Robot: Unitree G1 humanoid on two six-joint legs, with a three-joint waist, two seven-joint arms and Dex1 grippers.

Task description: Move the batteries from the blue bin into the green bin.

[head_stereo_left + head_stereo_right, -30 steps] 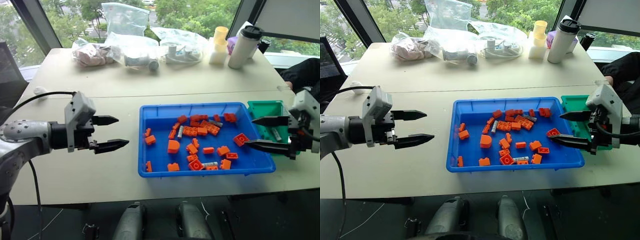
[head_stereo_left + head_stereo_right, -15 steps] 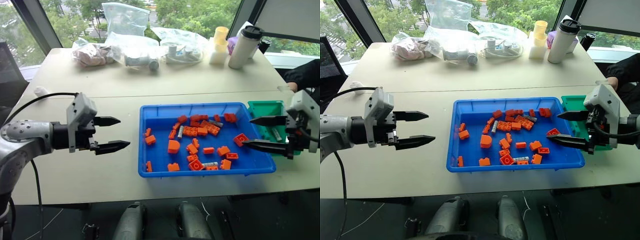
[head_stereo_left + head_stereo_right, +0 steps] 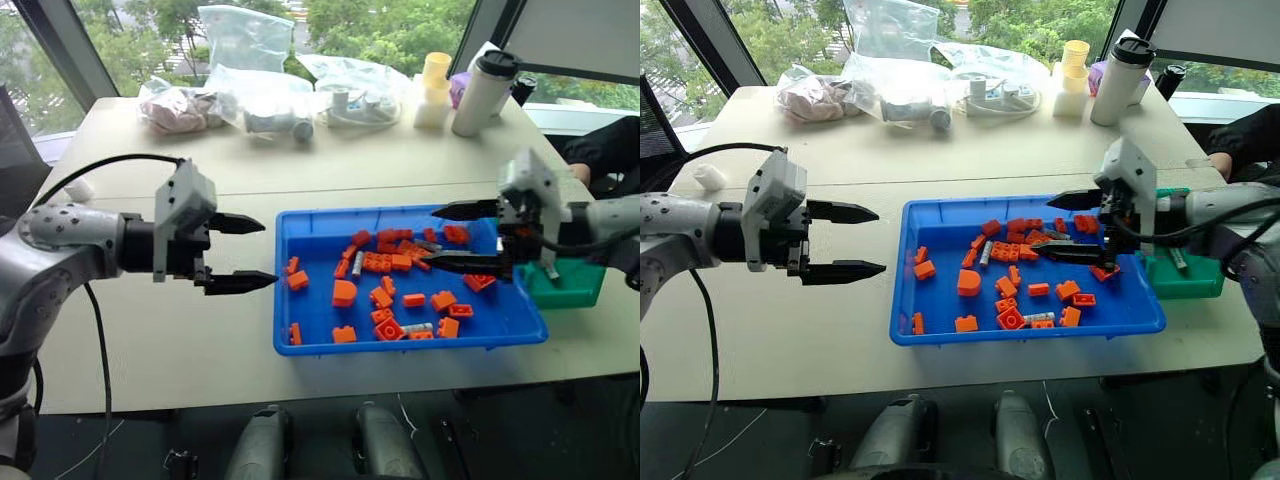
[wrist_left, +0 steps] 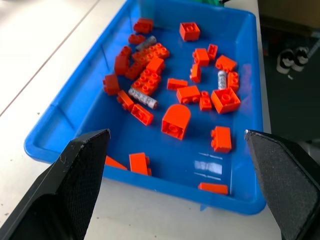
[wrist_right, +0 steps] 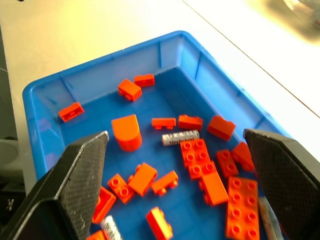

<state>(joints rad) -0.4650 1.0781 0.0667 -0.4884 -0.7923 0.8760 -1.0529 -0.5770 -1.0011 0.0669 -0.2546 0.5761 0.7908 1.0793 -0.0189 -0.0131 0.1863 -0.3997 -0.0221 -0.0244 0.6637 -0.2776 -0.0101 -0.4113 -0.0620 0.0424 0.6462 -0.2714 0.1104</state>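
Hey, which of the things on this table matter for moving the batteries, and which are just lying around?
Belong to the job:
batteries
blue bin
green bin
right gripper, open above the blue bin

Just lying about:
orange bricks
plastic bags
white tumbler
yellow cups

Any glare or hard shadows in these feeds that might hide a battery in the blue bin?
Left wrist view: one small white glint on the floor of the blue bin, clear of the batteries. Right wrist view: the far end of the table is washed out by bright light, but the bin is evenly lit. Head views: daylight comes from the windows behind, with no hard shadow over the bin.
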